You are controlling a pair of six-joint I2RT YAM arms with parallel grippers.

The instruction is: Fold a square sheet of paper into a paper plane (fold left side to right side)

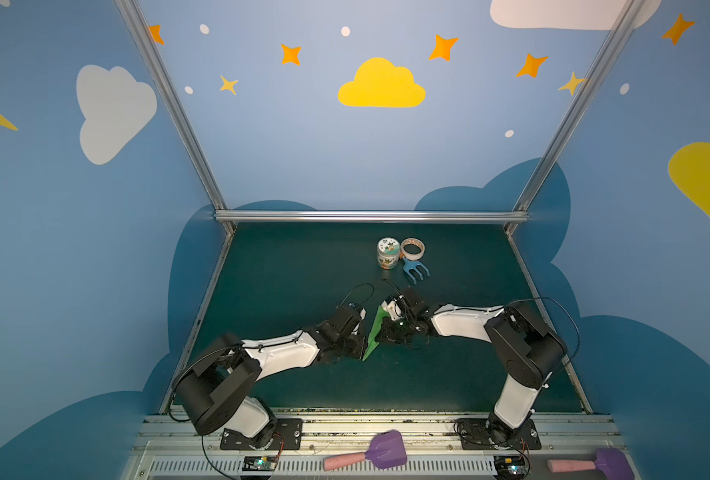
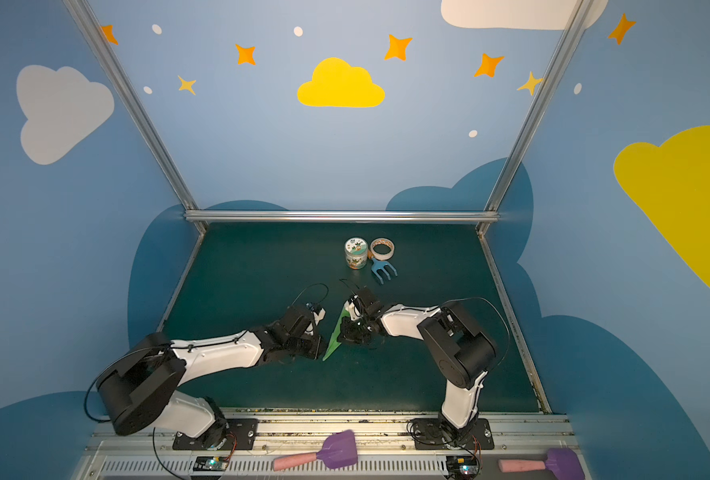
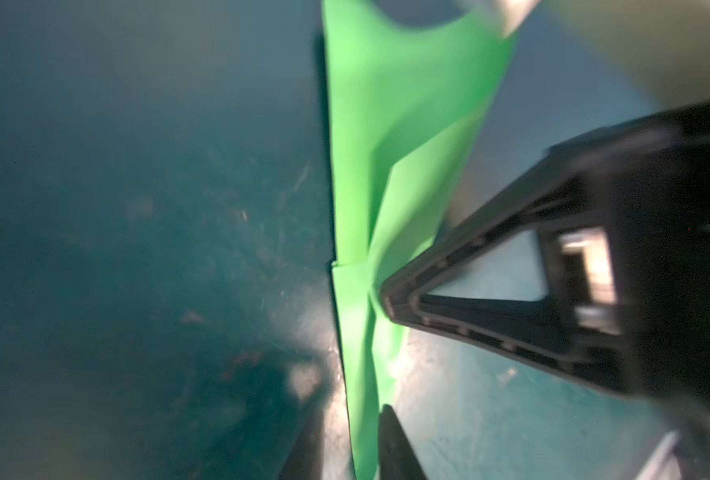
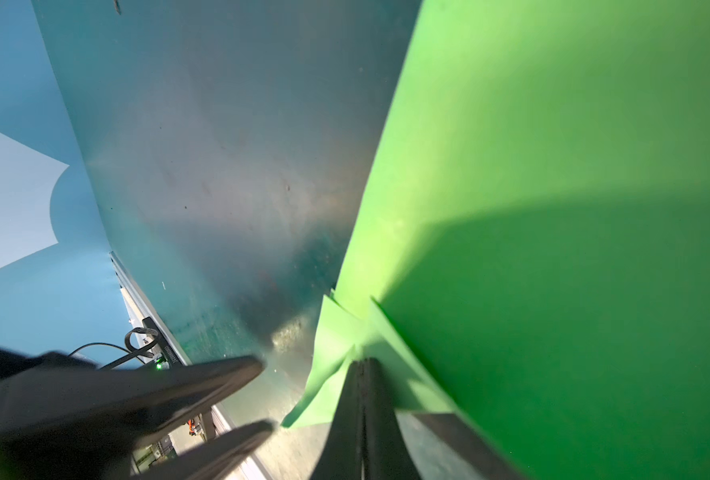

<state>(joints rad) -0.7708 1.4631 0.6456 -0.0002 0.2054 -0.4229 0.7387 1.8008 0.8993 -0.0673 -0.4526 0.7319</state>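
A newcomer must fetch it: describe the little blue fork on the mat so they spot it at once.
On the far half of the dark green mat, three small things cluster. The blue fork lies in front of the tape roll, beside the printed jar; it alone is blue and pronged.

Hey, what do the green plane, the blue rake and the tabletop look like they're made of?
Plane: thin matte paper; sharp creases and layered flaps show in the wrist views.
Rake: probably moulded plastic, an even blue with short prongs; too small to be sure.
Tabletop: dark green mat, perhaps rubber or vinyl; scuffed, with a dull glare.
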